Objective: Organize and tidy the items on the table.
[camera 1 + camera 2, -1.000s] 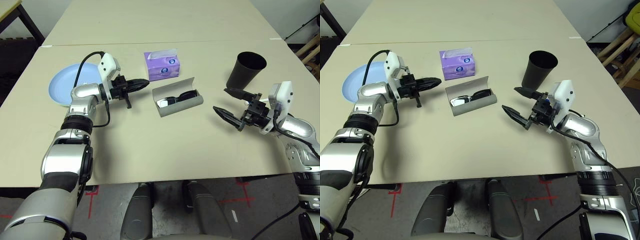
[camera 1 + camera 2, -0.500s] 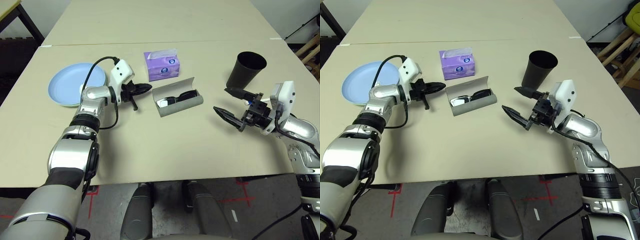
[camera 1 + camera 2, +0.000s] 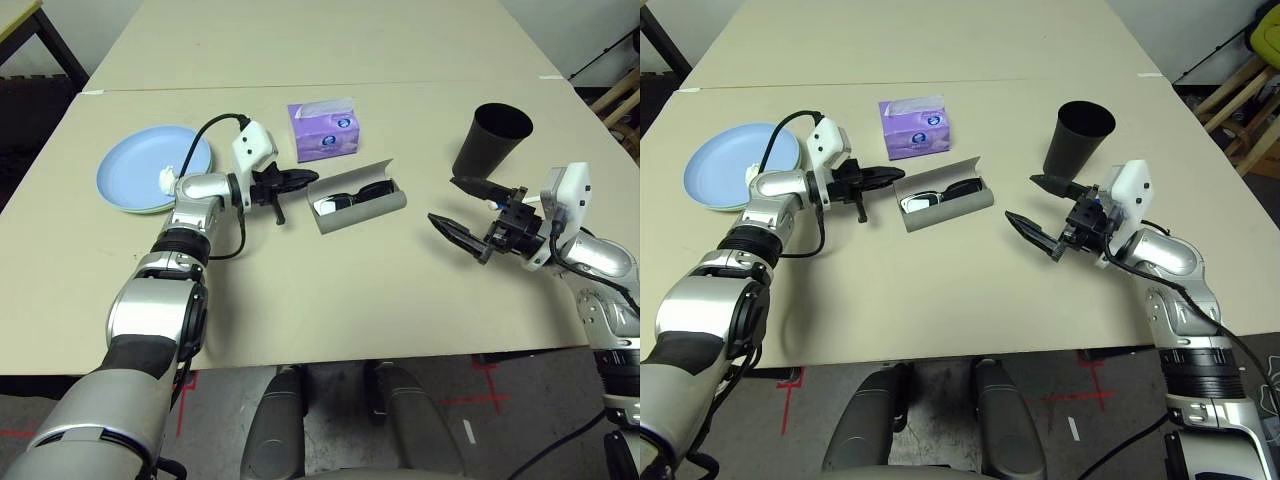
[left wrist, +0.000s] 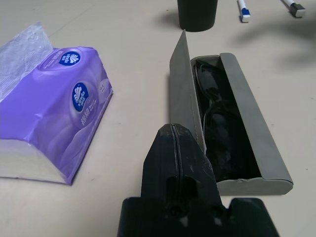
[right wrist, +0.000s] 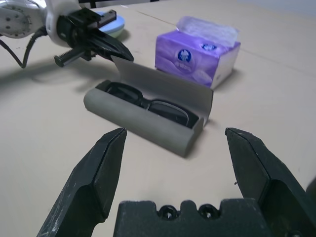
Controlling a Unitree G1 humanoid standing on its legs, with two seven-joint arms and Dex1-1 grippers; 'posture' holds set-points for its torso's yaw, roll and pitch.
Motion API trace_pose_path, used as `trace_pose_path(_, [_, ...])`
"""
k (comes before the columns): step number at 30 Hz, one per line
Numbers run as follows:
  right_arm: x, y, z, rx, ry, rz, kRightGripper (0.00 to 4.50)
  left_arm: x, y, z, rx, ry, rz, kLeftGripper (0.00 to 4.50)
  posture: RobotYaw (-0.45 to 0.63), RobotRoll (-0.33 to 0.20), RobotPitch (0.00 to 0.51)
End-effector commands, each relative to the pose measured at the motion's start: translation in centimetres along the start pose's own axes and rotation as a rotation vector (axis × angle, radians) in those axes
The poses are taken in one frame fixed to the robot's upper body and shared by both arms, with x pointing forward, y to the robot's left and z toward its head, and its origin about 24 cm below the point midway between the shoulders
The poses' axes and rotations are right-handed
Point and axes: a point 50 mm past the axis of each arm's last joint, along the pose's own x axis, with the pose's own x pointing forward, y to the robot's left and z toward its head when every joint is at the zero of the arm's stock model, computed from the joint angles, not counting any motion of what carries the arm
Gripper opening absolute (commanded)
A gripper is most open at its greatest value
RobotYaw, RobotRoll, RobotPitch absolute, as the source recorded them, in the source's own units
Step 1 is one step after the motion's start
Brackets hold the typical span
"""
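Left wrist view shows the left gripper (image 4: 173,148) with its two black fingers pressed together on nothing, its tip just beside the raised lid of the grey oblong glasses case (image 4: 249,143), which lies open on the table (image 3: 330,280) with the black sunglasses (image 4: 215,128) inside. On the other side of that gripper stands the purple tissue box (image 4: 54,106), a white tissue poking from its top. In the left eye view the light blue plate (image 3: 135,175) sits behind the left forearm, stacked on a pale green plate whose rim peeks out underneath, with the crumpled white tissue (image 3: 166,178) on it. The right gripper (image 3: 460,208) hovers well to the case's right, fingers spread wide and empty, pointing toward the case. The black tapered cup (image 3: 492,140) stands upright just beyond it.
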Motion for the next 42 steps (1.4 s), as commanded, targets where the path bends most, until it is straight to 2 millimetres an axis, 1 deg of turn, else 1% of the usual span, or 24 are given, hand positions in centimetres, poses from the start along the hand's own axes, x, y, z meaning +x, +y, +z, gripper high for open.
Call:
trace_pose_path(1, [-0.8,-0.4,-0.4,0.037,-0.025,-0.066,4.5,0.3,-0.4,-0.2,0.003,-0.009,-0.027,0.04,0.02,0.0,0.211])
trace_pose_path(6, [-1.2,-0.2,-0.8,0.054,-0.066,-0.094,4.5,0.1,-0.5,-0.3,0.0,-0.008,-0.032,0.04,0.01,0.0,0.211])
trace_pose_path(13, [-1.3,-0.2,-1.4,0.028,-0.058,-0.069,4.5,0.0,-0.6,-0.4,0.001,-0.009,-0.046,0.04,0.02,0.0,0.211])
trace_pose_path(22, [-0.8,-0.8,-0.8,-0.009,-0.065,-0.057,4.5,0.1,-1.3,-0.8,0.018,-0.005,-0.092,0.04,0.01,0.0,0.213])
trace_pose_path(30, [-0.7,-0.7,-0.6,-0.018,-0.065,-0.05,4.5,0.4,-2.1,-1.1,0.044,0.005,-0.15,0.04,0.01,0.0,0.214])
trace_pose_path(36, [-0.6,-0.8,-0.3,-0.025,-0.071,-0.048,4.5,0.5,-3.2,-2.4,0.055,0.071,-0.186,0.04,0.01,0.0,0.216])
trace_pose_path(42, [-0.7,-1.1,0.0,-0.034,-0.068,-0.049,4.5,0.6,-3.3,-2.5,0.084,0.091,-0.179,0.04,0.01,0.0,0.215])
